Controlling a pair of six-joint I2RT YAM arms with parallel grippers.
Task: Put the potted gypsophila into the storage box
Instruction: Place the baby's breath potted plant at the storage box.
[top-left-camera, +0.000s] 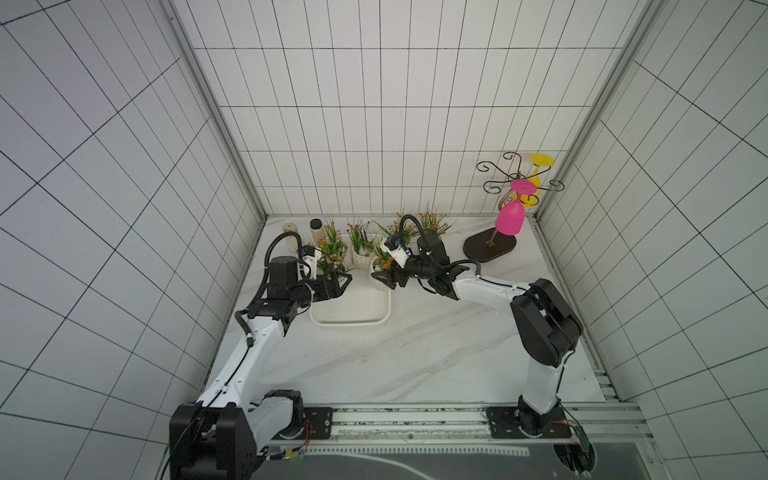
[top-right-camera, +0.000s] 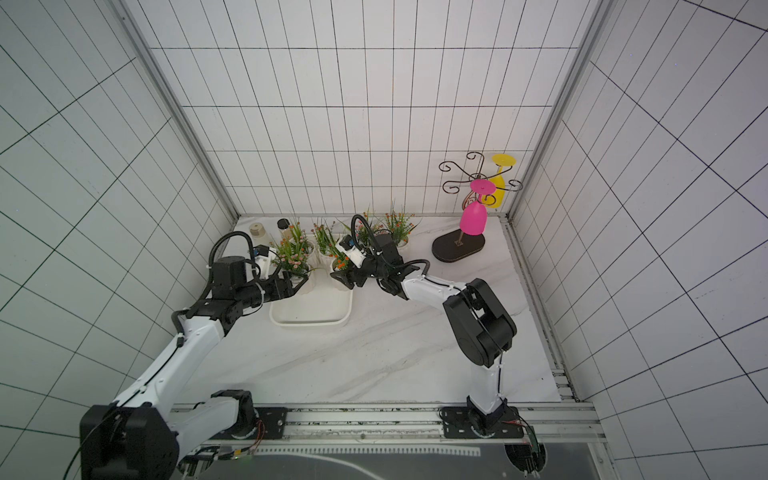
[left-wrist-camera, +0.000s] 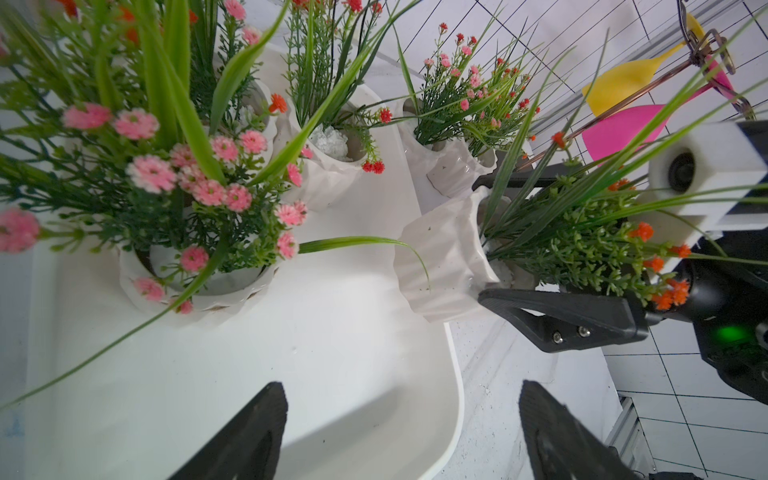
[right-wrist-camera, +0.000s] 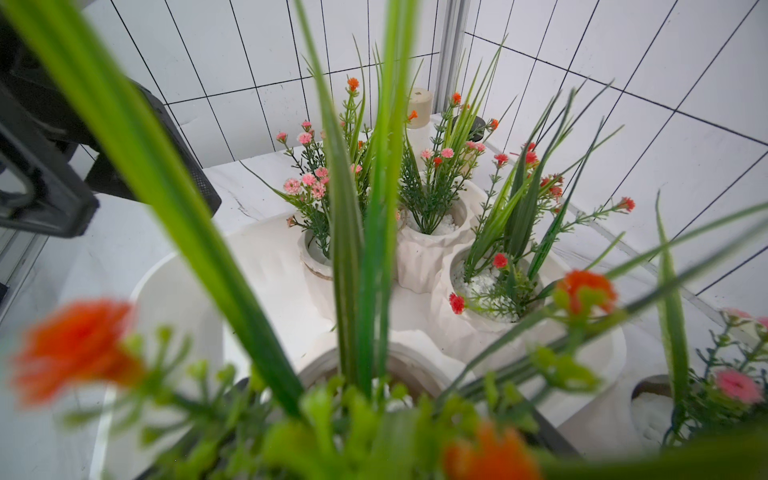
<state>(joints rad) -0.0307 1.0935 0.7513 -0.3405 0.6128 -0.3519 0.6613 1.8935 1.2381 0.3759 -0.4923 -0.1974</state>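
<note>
The left fingers (left-wrist-camera: 249, 440) stand spread and empty. They hover over the near left part of the box (top-left-camera: 353, 321), close to the pink pot (left-wrist-camera: 199, 291), which stands upright inside it. Two more pots (right-wrist-camera: 428, 249) sit further back in the box.

Right of these, the right fingers (left-wrist-camera: 561, 316) are clenched on the ribbed wall of the orange pot (left-wrist-camera: 444, 257). It leans over the box's right rim, and I cannot tell whether its base touches anything. Behind it two pots stand on the bench (top-left-camera: 415, 353), outside the box. A glass rack (top-left-camera: 490, 247) stands far right, well apart.

The step in hand looks like setting the orange pot down. Next it likely needs carrying inward over the bare floor, righting, lowering until the base rests, and only then letting go. Its long leaves may brush the neighbours. The pots on the bench would follow.
</note>
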